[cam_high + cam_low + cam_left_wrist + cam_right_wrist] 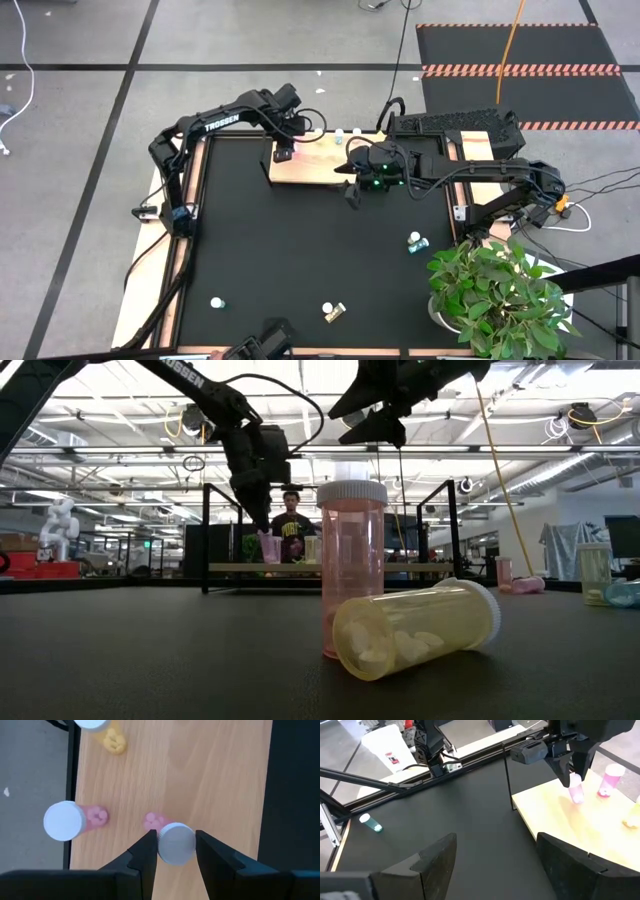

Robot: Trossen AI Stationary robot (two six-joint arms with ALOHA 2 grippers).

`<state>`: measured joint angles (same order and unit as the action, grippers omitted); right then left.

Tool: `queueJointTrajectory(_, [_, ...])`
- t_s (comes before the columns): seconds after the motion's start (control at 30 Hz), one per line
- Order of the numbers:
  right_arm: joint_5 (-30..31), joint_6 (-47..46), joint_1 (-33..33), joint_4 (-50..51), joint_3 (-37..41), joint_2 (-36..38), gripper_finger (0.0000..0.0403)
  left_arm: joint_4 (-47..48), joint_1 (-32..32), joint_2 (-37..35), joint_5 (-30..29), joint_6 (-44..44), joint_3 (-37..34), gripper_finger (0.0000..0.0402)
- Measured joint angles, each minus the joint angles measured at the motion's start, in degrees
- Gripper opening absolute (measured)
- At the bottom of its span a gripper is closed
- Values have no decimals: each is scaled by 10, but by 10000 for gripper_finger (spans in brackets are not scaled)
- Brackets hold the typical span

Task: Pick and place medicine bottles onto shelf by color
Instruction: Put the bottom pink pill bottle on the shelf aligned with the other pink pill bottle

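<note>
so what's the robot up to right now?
Sorting medicine bottles onto the wooden shelf. The left tool is closed on a pink bottle standing on the shelf, beside another pink bottle. The right tool hovers open and empty over the table. More bottles wait on the black table.
</note>
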<state>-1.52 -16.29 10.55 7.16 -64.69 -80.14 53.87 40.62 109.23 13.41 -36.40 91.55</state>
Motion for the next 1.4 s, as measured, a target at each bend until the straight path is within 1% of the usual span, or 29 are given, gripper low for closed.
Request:
queueJointTrajectory(0.8, [0, -20, -1, 0, 0, 0, 270, 4, 3, 4, -1, 23, 0, 129])
queueJointTrajectory(1.03, [-1, -26, -1, 0, 0, 0, 270, 0, 3, 3, -2, 41, 0, 130])
queueJointTrajectory(1.13, [-2, -26, -1, 0, 0, 0, 270, -2, 3, 3, -11, 52, 0, 146])
queueJointTrajectory(1.4, [-2, -30, -1, 0, 0, 0, 270, -3, 3, 3, -20, 61, 0, 230])
